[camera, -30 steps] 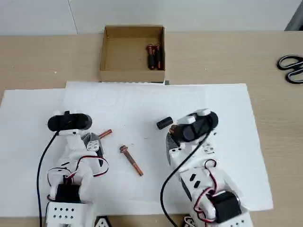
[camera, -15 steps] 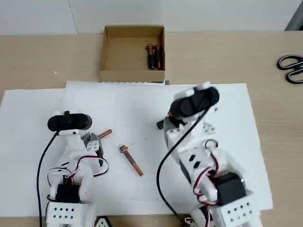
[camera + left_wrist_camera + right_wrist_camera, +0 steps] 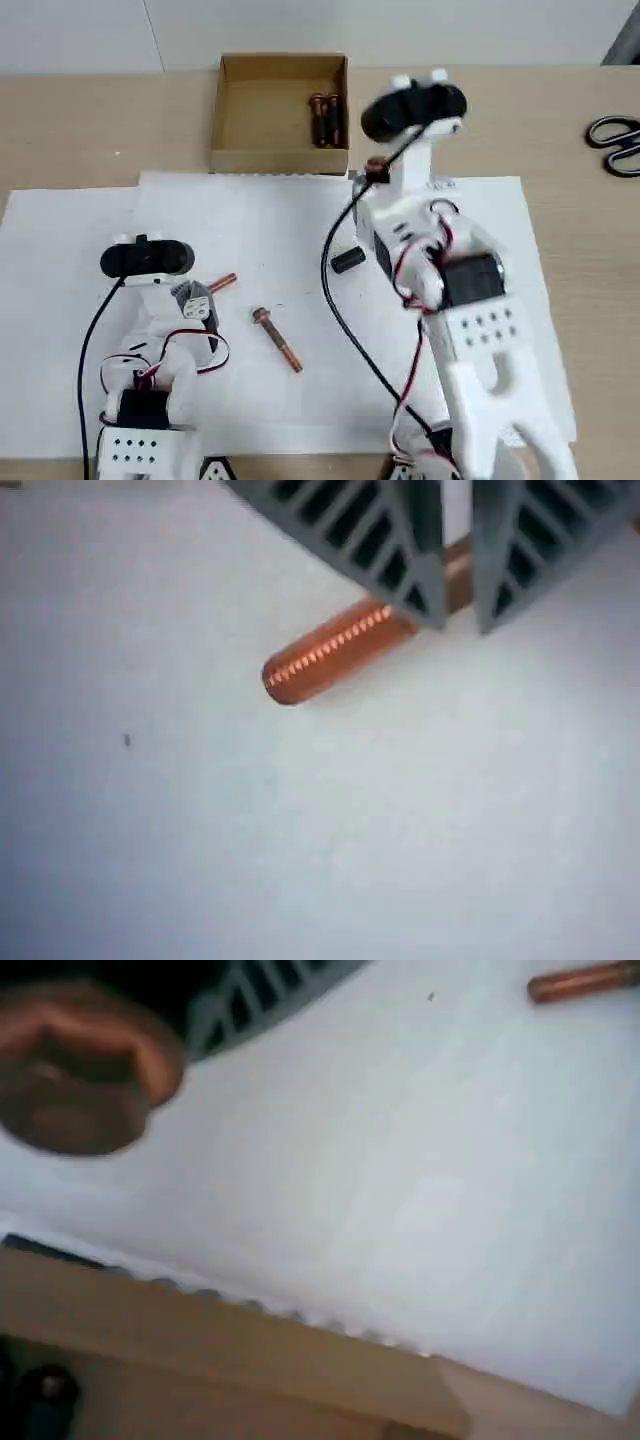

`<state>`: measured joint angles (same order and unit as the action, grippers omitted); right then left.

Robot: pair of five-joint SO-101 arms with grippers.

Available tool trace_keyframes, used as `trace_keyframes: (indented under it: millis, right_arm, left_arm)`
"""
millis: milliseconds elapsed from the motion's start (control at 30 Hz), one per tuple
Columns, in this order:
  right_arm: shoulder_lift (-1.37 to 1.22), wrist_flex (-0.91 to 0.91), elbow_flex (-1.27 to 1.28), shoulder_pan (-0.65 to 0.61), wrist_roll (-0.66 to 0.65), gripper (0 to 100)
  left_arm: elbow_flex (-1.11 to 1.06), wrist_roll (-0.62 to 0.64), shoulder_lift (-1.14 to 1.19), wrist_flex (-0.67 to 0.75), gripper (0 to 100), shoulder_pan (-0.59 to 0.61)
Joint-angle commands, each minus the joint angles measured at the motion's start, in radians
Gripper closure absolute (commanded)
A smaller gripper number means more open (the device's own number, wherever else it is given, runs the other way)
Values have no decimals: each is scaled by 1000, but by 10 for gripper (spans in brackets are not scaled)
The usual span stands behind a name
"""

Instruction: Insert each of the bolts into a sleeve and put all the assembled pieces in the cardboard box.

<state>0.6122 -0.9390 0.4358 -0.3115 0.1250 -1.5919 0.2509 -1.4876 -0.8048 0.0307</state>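
Observation:
The cardboard box (image 3: 232, 112) stands at the back with two assembled pieces (image 3: 325, 118) along its right wall. My right gripper (image 3: 376, 170) hangs just off the box's near right corner, shut on a bolt whose copper head (image 3: 82, 1082) looms close in the right wrist view. A black sleeve (image 3: 348, 260) lies on the white paper below that arm. My left gripper (image 3: 455, 595) rests low on the paper at the left, nearly shut above a copper bolt (image 3: 335, 648) (image 3: 222, 283) whose threaded end sticks out. Another bolt (image 3: 277, 340) lies loose at mid paper.
White paper (image 3: 260, 220) covers the near table, and its far edge runs just before the box. Scissors (image 3: 615, 140) lie at the far right on bare wood. The right arm's body stretches over the paper's right half.
The right arm has swung from beside the black sleeve up toward the box's near right corner, carrying the bolt. The sleeve stays on the paper. The left arm has not moved.

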Motion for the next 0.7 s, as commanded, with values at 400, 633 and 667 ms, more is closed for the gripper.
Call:
trace_keyframes:
  millis: [400, 633, 667]
  right_arm:
    - [-286, 79, -239, 38, -11, 995]
    - [-377, 81, -331, 39, -11, 995]
    - [-395, 81, -350, 44, -11, 995]
  left_arm:
    - [7, 21, -8, -3, 994, 2]
    - [7, 21, -8, -3, 994, 0]
    - [7, 21, -8, -3, 994, 0]
